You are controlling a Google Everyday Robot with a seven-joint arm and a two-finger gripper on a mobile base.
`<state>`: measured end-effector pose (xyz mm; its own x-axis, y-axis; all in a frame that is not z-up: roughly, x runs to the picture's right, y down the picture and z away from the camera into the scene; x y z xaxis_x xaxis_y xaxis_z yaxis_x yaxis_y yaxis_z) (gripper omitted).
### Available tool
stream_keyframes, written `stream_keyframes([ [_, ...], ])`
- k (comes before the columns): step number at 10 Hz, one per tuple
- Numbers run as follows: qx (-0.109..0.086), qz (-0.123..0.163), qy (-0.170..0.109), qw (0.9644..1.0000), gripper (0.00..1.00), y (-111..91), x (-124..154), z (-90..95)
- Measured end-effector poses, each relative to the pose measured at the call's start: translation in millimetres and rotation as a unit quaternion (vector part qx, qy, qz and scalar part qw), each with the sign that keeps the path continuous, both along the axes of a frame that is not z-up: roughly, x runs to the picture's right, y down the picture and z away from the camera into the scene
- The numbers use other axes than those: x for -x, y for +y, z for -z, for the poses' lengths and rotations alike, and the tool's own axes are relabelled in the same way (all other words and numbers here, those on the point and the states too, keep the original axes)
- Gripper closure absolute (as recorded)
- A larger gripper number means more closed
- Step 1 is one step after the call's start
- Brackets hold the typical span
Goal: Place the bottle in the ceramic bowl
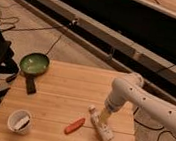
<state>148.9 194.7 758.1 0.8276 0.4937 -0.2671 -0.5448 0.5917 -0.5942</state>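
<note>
Bottle [103, 129] lies flat on the counter [67, 92] near the front-right edge, cap [92, 108] end pointing back-left, just beside the orange-red stick [74, 125] but not touching it. Tool [104, 114] hangs from the white arm [142, 99] right over the bottle's upper half w/ jaws standing wide, nothing gripped, bottle resting on the wood. Handling, as a guess: small slim plastic, so prob light and fairly stiff, smooth label so a bit slippery, round body so it may roll if nudged from one side; not fragile. Best hold looks like across the mid-body, jaws square to its long axis, where it's widest & balanced; cap end is narrower & would let it swing. Ceramic bowl [34, 64] sits well apart at the back-left corner, green inside, nothing in it, black handle [30, 83] pointing toward the front; it's shallow, so a low gentle release suits, else the bottle could bounce or roll out. Count: 1 bottle, 1 ceramic bowl, 1 white cup [11, 119] front-left w/ sth pale inside (can't tell what), 1 orange-red stick, 1 arm w/ 1 tool
</note>
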Motion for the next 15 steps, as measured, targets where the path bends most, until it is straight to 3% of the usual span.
stream_keyframes([
  [3, 0.002, -0.027, 0.027, 0.9993, 0.35, 15.0, -0.4, -9.1],
  [7, 0.034, -0.052, 0.02, 0.9979, 0.35, 39.1, 11.8, -18.3],
  [11, 0.061, -0.044, 0.019, 0.997, 0.36, 55.5, 9.8, -33.8],
  [13, 0.069, -0.041, 0.014, 0.9967, 0.5, 59.0, 7.7, -42.3],
  [15, 0.06, -0.032, 0.004, 0.9977, 0.7, 49.4, 9.7, -42.5],
])
